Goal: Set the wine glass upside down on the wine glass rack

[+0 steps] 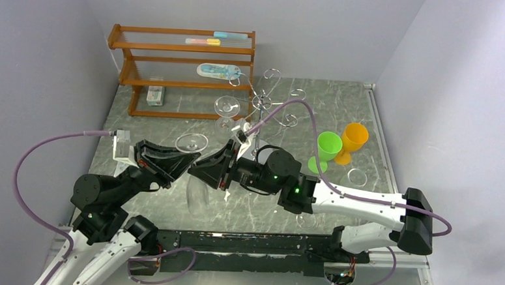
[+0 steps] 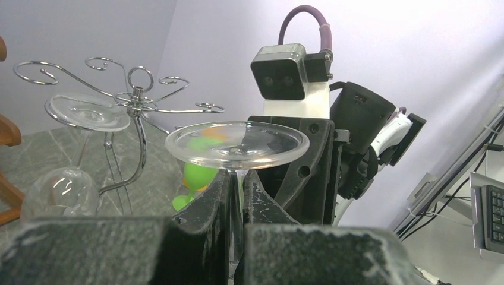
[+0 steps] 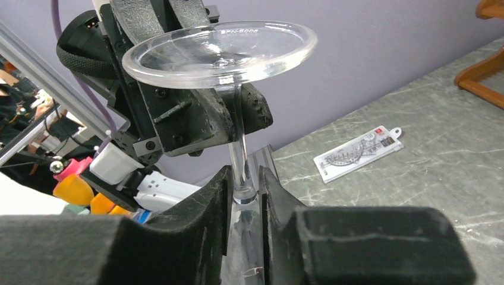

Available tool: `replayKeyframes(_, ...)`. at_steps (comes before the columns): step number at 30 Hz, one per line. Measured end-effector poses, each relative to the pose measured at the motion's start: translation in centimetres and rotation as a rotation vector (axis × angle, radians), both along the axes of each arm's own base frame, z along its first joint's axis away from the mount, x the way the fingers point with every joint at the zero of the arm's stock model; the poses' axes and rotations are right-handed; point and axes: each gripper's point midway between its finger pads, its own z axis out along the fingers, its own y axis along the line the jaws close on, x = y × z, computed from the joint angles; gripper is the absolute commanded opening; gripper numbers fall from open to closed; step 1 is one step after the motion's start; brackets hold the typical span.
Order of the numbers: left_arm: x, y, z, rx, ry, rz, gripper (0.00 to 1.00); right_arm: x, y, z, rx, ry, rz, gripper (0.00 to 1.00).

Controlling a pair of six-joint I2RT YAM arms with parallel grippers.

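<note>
Hanging in the air just beyond the arm bases, the glass (image 1: 192, 142) is upside down, with its round foot on top and its bowl below, and it touches nothing but the two hands. The left gripper (image 2: 238, 196) is clenched on the stem just under the foot. The right gripper (image 3: 245, 190) comes from the opposite side, and its fingers (image 3: 217, 196) stand close on both sides of the stem, lower, near the bowl. I cannot tell if they really press it or only stand against it.

I judge this step as a handover or a new grasp in the air; the hanging itself is not yet begun.

Farther back stands the rack (image 1: 260, 102), well apart from the glass. One hung glass (image 1: 224, 106) is on its left arm, and the curled arms on the right look free.

The next move needs one hand to let go. The other must then carry the glass back, keep it inverted, and slide the stem sideways into a free loop, so the foot rests on the wire.
</note>
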Motion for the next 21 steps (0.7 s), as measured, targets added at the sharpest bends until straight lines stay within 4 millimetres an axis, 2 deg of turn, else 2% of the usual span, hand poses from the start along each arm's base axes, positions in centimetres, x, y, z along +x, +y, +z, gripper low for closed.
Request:
replayKeyframes(3, 0.2, 0.0, 0.0, -0.014, 0.008, 0.002, 0.05, -0.1, 0.1, 0.0, 0.002, -0.002, 0.008, 0.03)
replayKeyframes(5, 0.2, 0.0, 0.0, -0.027, 0.012, 0.001, 0.05, -0.1, 0.1, 0.1, 0.007, -0.008, 0.009, 0.00)
replayKeyframes(6, 0.2, 0.0, 0.0, -0.032, 0.015, -0.001, 0.08, -0.1, 0.1, 0.1, 0.007, -0.010, 0.009, 0.00)
replayKeyframes(7, 0.2, 0.0, 0.0, -0.037, 0.017, -0.002, 0.17, -0.1, 0.1, 0.2, 0.009, -0.011, 0.007, 0.00)
replayKeyframes(10, 0.4, 0.0, 0.0, -0.042, 0.025, 0.004, 0.52, 0.2, -0.2, 0.1, 0.012, -0.010, -0.011, 0.00)
replayKeyframes(12, 0.5, 0.2, 0.0, -0.046, 0.028, 0.013, 0.69, 0.4, -0.7, -0.1, 0.007, -0.006, -0.036, 0.00)
replayKeyframes(14, 0.5, 0.2, -0.1, -0.042, 0.032, 0.017, 0.75, 1.0, -1.5, -0.4, -0.009, -0.005, -0.082, 0.00)
replayKeyframes(21, 0.8, 0.3, -1.2, 0.025, 0.059, 0.039, 0.86, 2.1, -6.0, -0.2, -0.031, -0.044, -0.212, 0.00)
